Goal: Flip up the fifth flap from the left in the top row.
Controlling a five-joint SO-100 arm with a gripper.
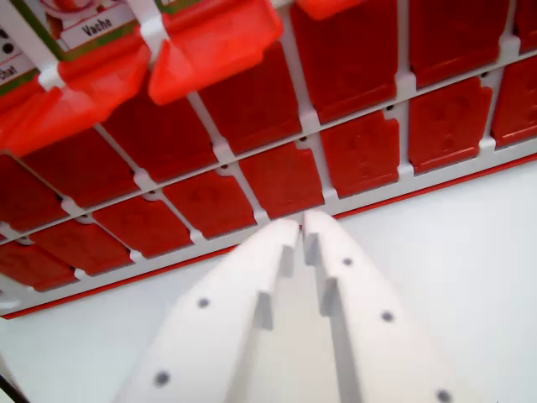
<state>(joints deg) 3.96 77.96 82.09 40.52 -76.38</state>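
In the wrist view a board of red flaps point(361, 151) in a white frame point(312, 124) fills the upper half. Several flaps at the top left stand raised, among them a red one point(214, 42) and another point(80, 84); under them show picture cards, one labelled "Vache" point(96, 25). The other flaps lie flat. My white gripper point(300, 225) reaches up from the bottom, its tips nearly touching, just over the board's near red edge point(419, 189). Nothing sits between the fingers.
A white tabletop point(453, 277) lies in front of the board. A dark bit of something shows at the bottom left corner point(7, 390).
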